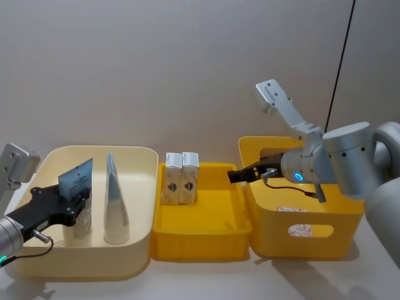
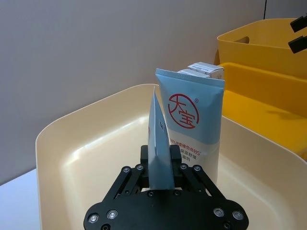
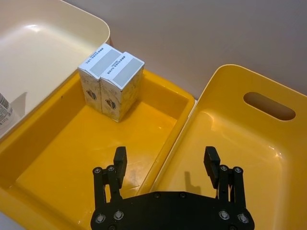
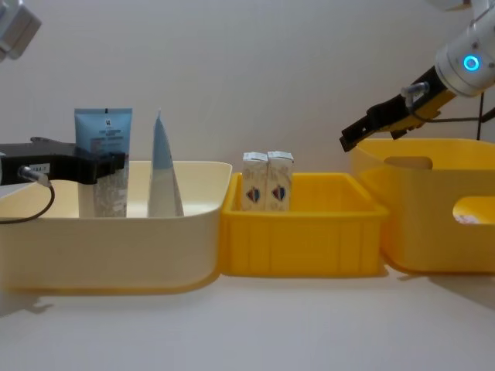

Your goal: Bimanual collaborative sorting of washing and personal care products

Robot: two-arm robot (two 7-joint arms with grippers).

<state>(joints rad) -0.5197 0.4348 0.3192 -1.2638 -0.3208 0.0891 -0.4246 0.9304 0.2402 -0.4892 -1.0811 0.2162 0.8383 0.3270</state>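
Two light-blue squeeze tubes stand in the cream tub point(image 1: 140, 156) on the left. My left gripper point(image 1: 80, 201) is shut on the nearer tube point(image 1: 77, 181), seen edge-on between the fingers in the left wrist view point(image 2: 160, 143). The other tube point(image 1: 116, 200) stands free just beside it, its red emblem facing the wrist camera point(image 2: 194, 120). Two cream-white cartons point(image 1: 180, 178) stand upright side by side at the back left of the shallow yellow tray point(image 1: 212, 250). My right gripper point(image 1: 234, 176) hangs open above the wall between that tray and the deep yellow tub point(image 1: 331, 247), holding nothing point(image 3: 165, 163).
The three containers sit edge to edge in a row on a white table, against a plain wall. Something whitish with red print point(image 1: 290, 209) lies low in the deep tub and shows through its handle hole point(image 4: 464, 219). The tray's front half is bare.
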